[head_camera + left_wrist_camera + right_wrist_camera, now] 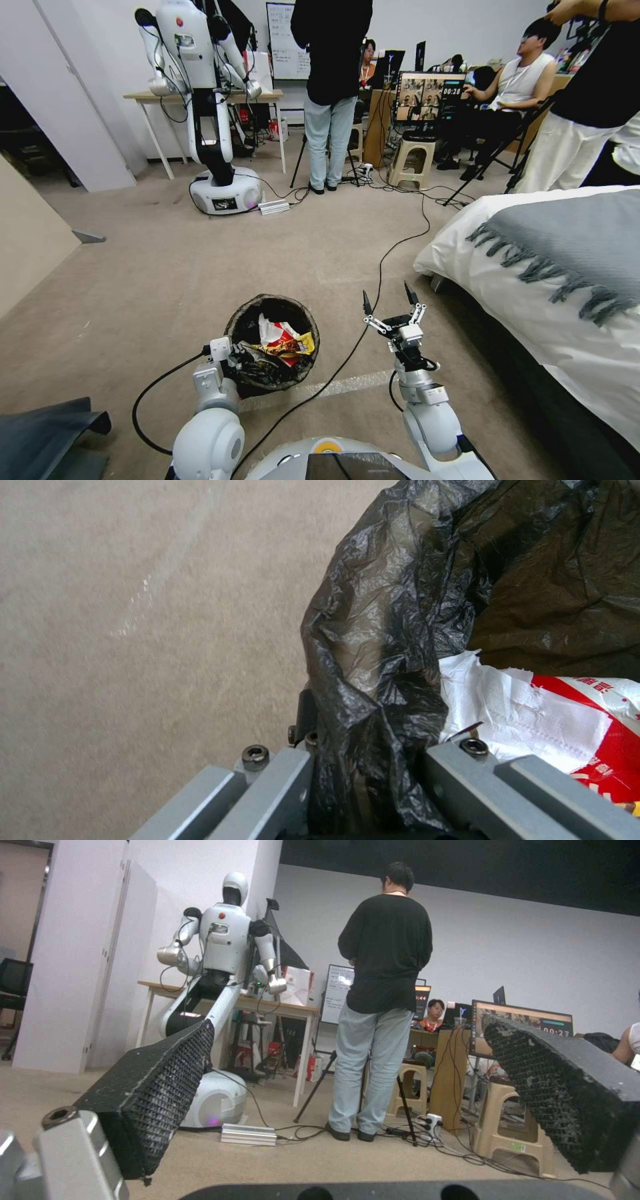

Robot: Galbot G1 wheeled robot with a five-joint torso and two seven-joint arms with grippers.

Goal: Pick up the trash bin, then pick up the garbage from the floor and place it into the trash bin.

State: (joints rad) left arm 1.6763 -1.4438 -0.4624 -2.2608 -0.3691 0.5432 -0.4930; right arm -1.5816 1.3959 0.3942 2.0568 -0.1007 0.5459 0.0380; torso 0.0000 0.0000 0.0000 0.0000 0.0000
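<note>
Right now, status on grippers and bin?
Left gripper shut on trash bin rim. Right gripper open, empty, beside it. Garbage inside. Black cable between them.

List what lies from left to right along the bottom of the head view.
Dark sheet on the floor → left gripper clamped on the trash bin rim → garbage in the bin → right gripper, open → bed.

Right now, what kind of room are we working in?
Likely a robotics lab staged as a bedroom: a bed on the carpet, another robot parked, monitors on desks behind.
</note>
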